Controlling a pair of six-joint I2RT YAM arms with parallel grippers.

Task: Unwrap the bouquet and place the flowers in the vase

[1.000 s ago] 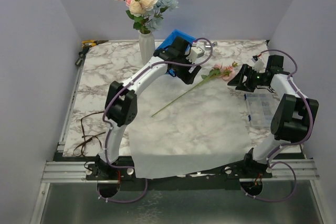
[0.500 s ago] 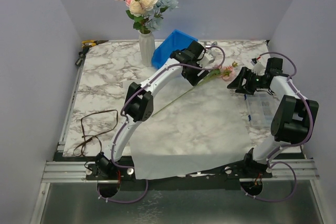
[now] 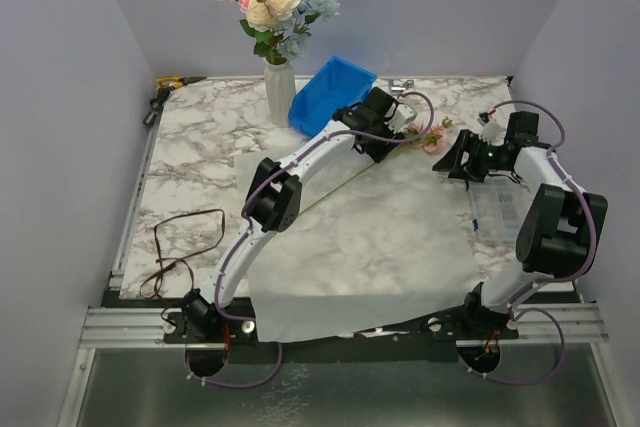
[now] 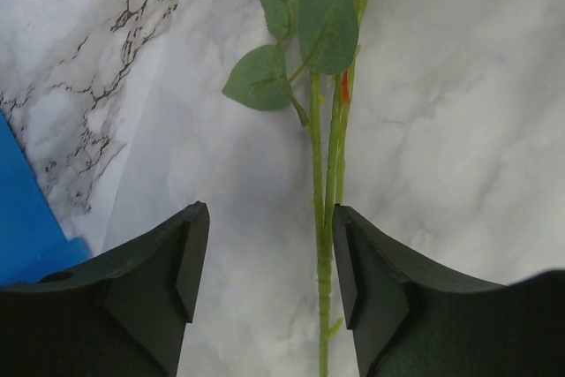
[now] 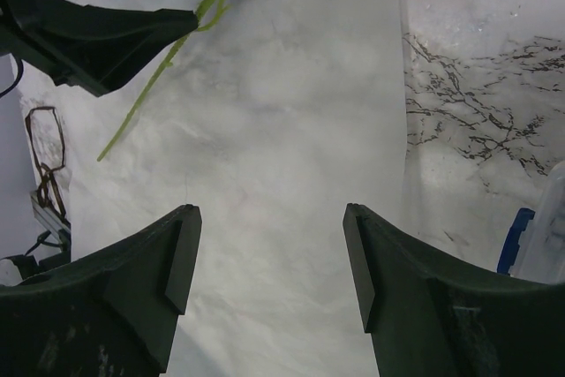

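The ribbed off-white vase (image 3: 279, 92) stands at the back of the table with several pink, cream and pale blue flowers (image 3: 275, 2) in it. No wrapped bouquet shows. Its white paper (image 3: 380, 247) lies spread flat. One pink flower (image 3: 430, 137) lies on that paper, its green stem (image 4: 322, 245) running toward the near left. My left gripper (image 3: 388, 139) is down over the stem. Its jaws are open and straddle the stem, which runs close to the right finger (image 4: 353, 262). My right gripper (image 3: 462, 159) hovers just right of the bloom, open, with only paper between its fingers.
A blue plastic bin (image 3: 330, 92) sits right of the vase, just behind my left wrist. A clear plastic box (image 3: 495, 212) lies at the table's right edge. A hand tool (image 3: 165, 87) rests at the back left and a brown cable (image 3: 175, 247) at the near left.
My left arm has reached further right, uncovering the blue bin, and come down over the lying flower's stem while its jaws narrowed. The right gripper has hardly moved.
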